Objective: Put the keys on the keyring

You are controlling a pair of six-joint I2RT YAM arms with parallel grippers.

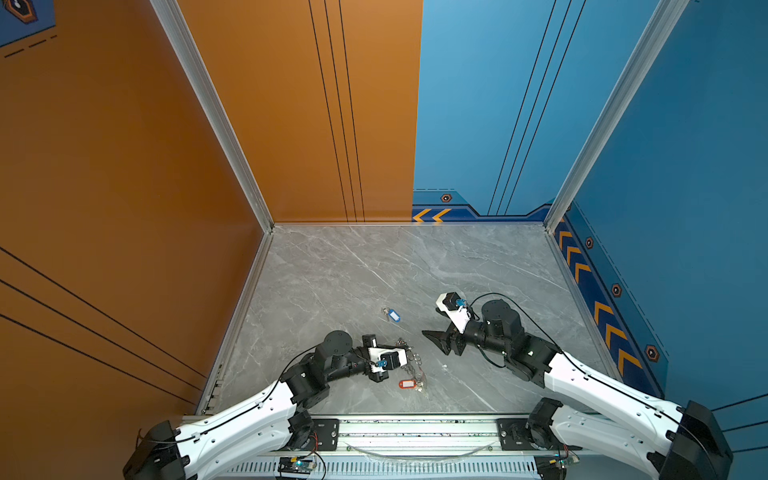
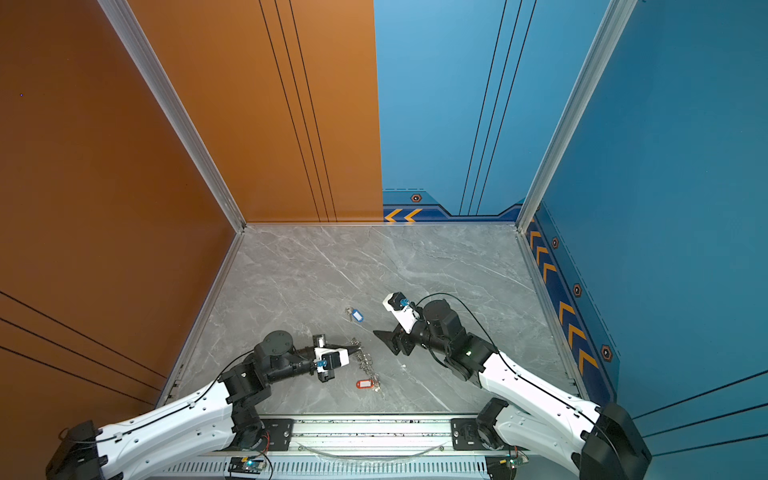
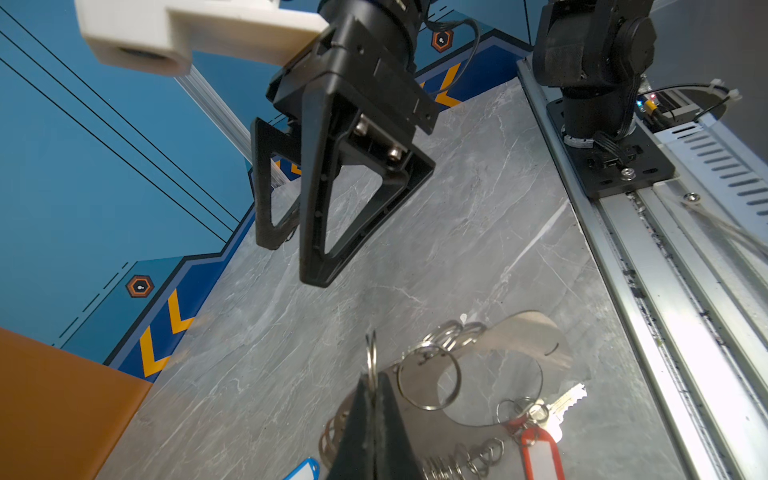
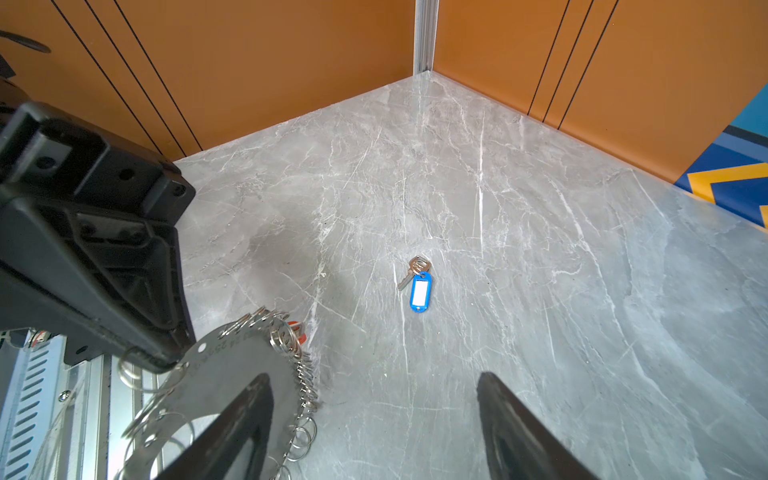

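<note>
grey marble tabletop [image 1: 332,270] (white-veined), orange wall [image 1: 124,166], blue wall [image 1: 685,166], aluminium rail [image 1: 415,428].

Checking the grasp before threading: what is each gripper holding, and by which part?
The left gripper pinches one split ring at the rim of the keyring. The right gripper is open, holding nothing.

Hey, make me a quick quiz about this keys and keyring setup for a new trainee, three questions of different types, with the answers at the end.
1. True or false: the right gripper is gripping a key.
2. Pick one. The left gripper has its jaws shut on: A) a split ring of the keyring; B) a plastic tag; C) nothing.
3. Short answer: one key lies alone on the table, apart from the keyring. What colour is its tag?

Key: 1 false, its jaws are open and empty; 2 A; 3 blue.
</note>
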